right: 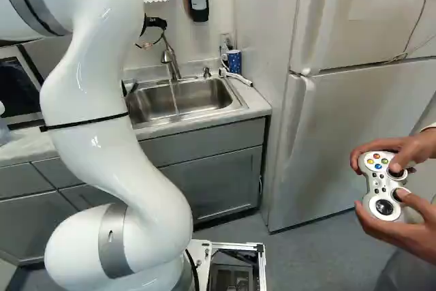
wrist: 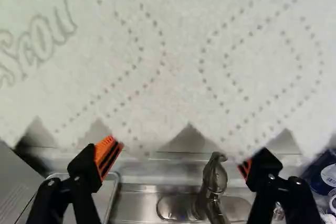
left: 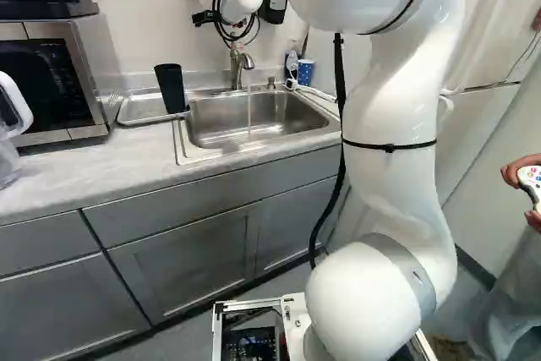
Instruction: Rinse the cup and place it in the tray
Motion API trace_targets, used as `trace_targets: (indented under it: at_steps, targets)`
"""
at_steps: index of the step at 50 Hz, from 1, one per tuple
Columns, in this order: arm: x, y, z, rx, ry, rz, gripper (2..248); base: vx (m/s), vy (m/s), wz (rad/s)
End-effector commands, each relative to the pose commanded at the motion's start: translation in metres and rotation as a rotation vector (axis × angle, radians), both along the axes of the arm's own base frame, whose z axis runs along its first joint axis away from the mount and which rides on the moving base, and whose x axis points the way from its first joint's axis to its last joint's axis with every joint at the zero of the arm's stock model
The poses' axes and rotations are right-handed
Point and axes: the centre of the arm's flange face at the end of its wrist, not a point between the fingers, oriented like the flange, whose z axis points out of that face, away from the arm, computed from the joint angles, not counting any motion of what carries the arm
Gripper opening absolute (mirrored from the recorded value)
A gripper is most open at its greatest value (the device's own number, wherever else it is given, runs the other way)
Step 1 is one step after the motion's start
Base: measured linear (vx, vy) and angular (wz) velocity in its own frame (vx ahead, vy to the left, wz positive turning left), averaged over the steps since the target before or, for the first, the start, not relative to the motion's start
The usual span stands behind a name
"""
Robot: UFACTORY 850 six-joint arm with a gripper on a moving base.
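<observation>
So the tall black cup (left: 170, 88) is standing mouth up, leaning a touch, at the sink-side end of the shallow metal tray (left: 135, 111), left of centre in the left base view. Can't tell if its whole base is inside the rim, or if it's been rinsed.

The black gripper with orange pads (wrist: 178, 161) is spread wide with nothing pinched, facing the white paper towel (wrist: 181, 61), with the curved metal faucet (wrist: 214, 182) low beyond the fingers. Water (left: 248, 107) is running into the steel sink (left: 211, 124), upper middle of that same view.

My guess is the step is going for the cup, rinse still to do. I'd back off the towel and swing wide of the faucet, then come down with one pad on each side of the cup. Close gently, since a tall cup tips easily and might be slick if wet. Lift straight up before moving over, tilt it under the stream, and drain it before setting it back well inside the tray. Ignore the blue spotted cup (right: 234, 60).
</observation>
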Motion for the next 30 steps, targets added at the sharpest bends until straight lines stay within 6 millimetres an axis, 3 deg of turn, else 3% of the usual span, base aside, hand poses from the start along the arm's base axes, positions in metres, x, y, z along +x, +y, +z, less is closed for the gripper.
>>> trace_targets:
  at_steps: [30]
  targets:
    - [-0.0030,0.0003,-0.0051,-0.017,0.059,0.011,247,0.000,0.000,0.000]
